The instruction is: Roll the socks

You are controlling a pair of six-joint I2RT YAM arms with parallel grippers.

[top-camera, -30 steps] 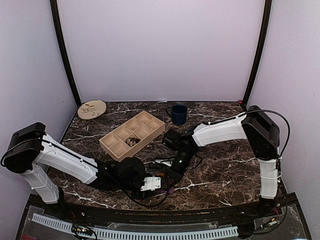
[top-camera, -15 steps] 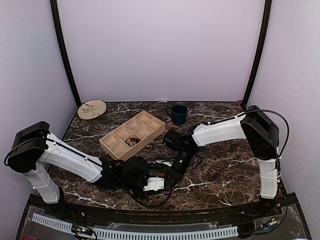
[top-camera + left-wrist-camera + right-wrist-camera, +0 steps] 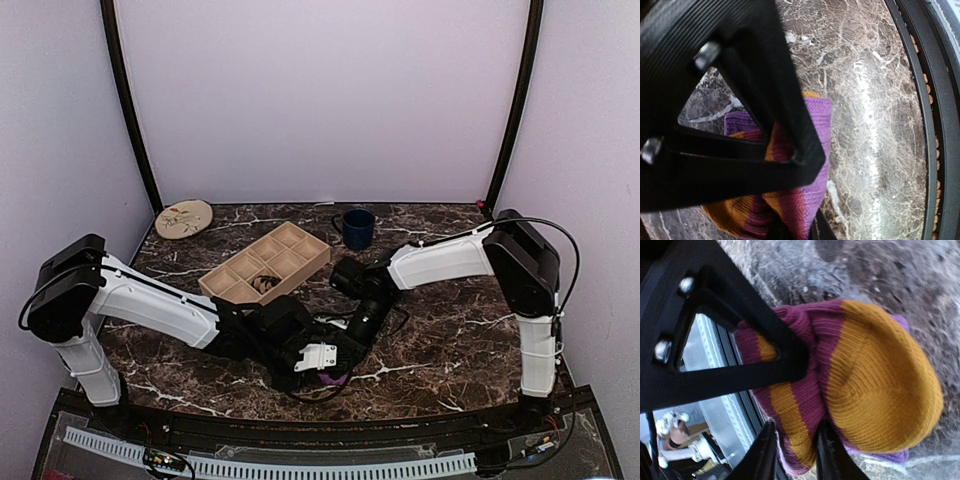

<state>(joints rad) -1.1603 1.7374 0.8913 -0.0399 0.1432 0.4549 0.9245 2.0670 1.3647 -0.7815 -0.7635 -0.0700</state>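
The purple sock [image 3: 812, 150] with orange and red stripes lies bunched on the marble table near the front edge. In the top view only a purple bit [image 3: 331, 380] shows under the two wrists. My left gripper [image 3: 795, 227] is shut on its purple and red fold. My right gripper [image 3: 795, 450] is opening on a red and orange fold [image 3: 800, 410] beside the sock's orange toe [image 3: 880, 390]. Both grippers [image 3: 325, 362] [image 3: 352, 333] meet over the sock. The dark brown argyle sock [image 3: 265, 283] sits as a small bundle in a tray compartment.
A wooden compartment tray [image 3: 240, 290] stands behind the left arm. A dark blue mug [image 3: 355, 227] is at the back middle and a round patterned plate [image 3: 184, 218] at the back left. The table's black front rail [image 3: 920, 125] runs close to the sock.
My left arm has stretched further right, its wrist now lying over the sock and against the right gripper. The right arm has hardly moved.
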